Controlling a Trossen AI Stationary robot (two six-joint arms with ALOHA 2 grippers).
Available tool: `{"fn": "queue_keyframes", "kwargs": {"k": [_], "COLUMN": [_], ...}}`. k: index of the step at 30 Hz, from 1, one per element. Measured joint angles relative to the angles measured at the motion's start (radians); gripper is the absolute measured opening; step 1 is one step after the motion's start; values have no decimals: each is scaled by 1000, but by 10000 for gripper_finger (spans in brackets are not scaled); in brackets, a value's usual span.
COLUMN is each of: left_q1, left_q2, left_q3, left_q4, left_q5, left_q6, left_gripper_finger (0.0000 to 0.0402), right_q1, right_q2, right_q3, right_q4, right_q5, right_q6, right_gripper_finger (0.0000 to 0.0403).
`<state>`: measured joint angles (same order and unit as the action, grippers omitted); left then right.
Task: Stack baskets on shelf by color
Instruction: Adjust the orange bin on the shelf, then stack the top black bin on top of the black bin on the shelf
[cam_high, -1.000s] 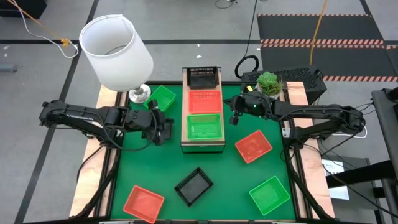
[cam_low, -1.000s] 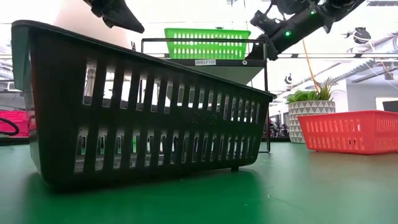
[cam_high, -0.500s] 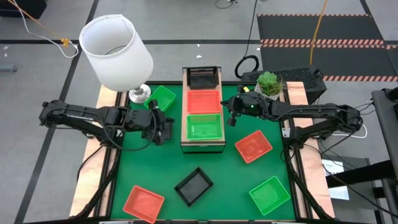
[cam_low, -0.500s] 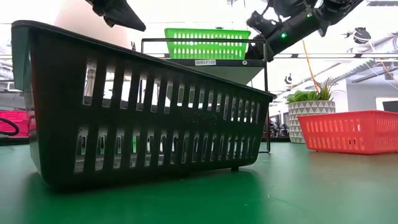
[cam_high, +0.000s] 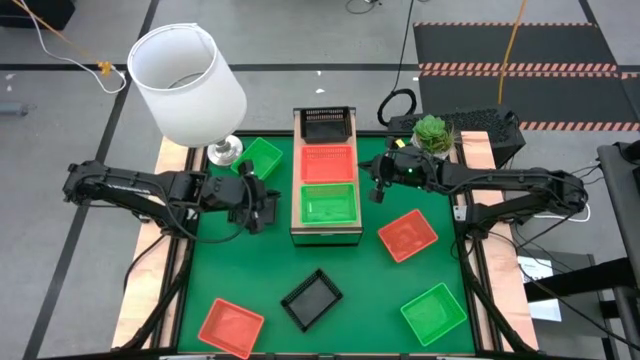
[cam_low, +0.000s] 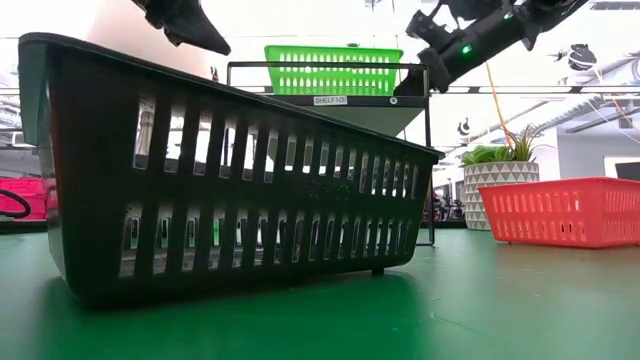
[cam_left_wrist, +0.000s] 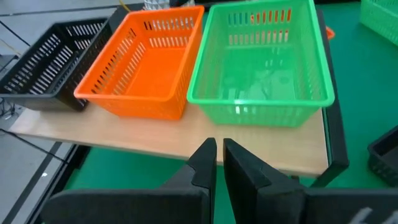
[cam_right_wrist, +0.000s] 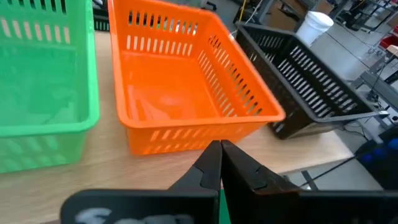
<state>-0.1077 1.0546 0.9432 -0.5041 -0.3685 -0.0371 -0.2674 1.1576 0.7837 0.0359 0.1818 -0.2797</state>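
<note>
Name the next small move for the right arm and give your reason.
Probably swing the right gripper, shut and empty beside the shelf, down to the loose orange basket nearest it: the shelf's orange basket holds nothing stacked yet.

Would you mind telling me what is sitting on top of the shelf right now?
On the shelf stand three baskets in a row: black, orange and green. All look empty. The board beneath them is bare wood.

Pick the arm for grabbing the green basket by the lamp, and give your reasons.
Left. The left gripper hangs empty just in front of that green basket, on its side of the shelf. The right gripper would have to cross the shelf.
</note>
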Motion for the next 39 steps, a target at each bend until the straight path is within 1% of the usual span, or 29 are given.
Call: {"fn": "queue_keyframes", "kwargs": {"k": [4,11,15,19,21,24,27,30,35,39], "left_q1": [-2,-2,-13,-34,-43,-59,-77,-95,-125,-153], "left_q2": [-2,-9,-10,-10,-10,-10,-10,-10,-10,-10], "left_q3": [1,1,-14,-62,-99,-149,-184,-217,-251,-275], "left_q4": [-80,-268,-292,-289,-288,-277,-263,-253,-273,-281], "left_q5": [0,0,0,0,0,0,0,0,1,2], "left_q6": [-30,-147,-214,-296,-350,-415,-445,-445,-458,-470], "left_gripper_finger": [33,33,33,37,49,82,120,149,173,174], "right_q1": [1,24,66,101,115,127,132,132,132,132], "right_q2": [-76,-214,-273,-310,-322,-331,-331,-331,-330,-330], "right_q3": [0,0,0,0,0,0,0,0,0,0], "right_q4": [-69,-189,-232,-261,-262,-266,-266,-266,-266,-266], "right_q5": [1,-2,-4,-3,-3,-3,-2,-3,-3,-3], "right_q6": [27,60,49,19,6,-2,-2,-2,-2,-4], "right_gripper_finger": [0,0,0,0,0,0,0,0,0,0]}}
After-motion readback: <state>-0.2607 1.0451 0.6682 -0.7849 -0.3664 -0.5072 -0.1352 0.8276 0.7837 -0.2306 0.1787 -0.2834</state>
